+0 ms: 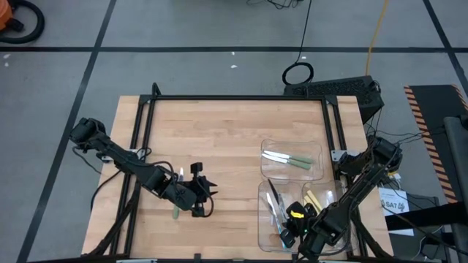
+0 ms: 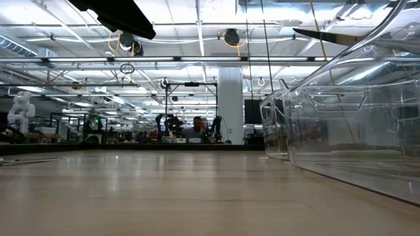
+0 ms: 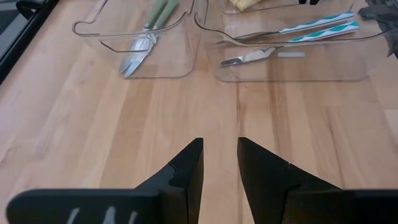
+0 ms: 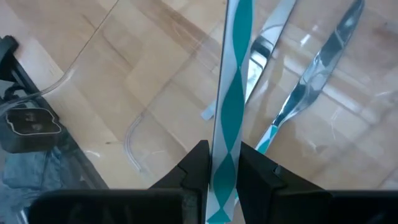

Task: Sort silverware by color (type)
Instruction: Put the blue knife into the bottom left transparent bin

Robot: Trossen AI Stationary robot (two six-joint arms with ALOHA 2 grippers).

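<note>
We're right on the right gripper (image 4: pixel 222 163), and its two fingers are clamped on the handle of a teal-and-white striped utensil (image 4: pixel 231 93), which sticks up between them over the front clear tray (image 1: pixel 265 226). Below it in that tray we count two more utensils in the wrist view: a knife (image 4: pixel 264 50) and another silver blade with a teal-striped end (image 4: pixel 311 81). From overhead the right arm reaches in over the tray's near corner.

Next tray back (image 1: pixel 316 150): two green-handled utensils (image 1: pixel 292 161), lying side by side. A third tray to the right holds yellow handles (image 1: pixel 316 200); we can't count them, the arm covers part of it.

Over to the left gripper (image 3: pixel 219 163): fingers a narrow gap apart, nothing between them, hovering above bare wooden table (image 3: pixel 93 124). Just beside it in the overhead view lies one pale green-handled utensil (image 1: pixel 175 212), partly hidden under the gripper.
</note>
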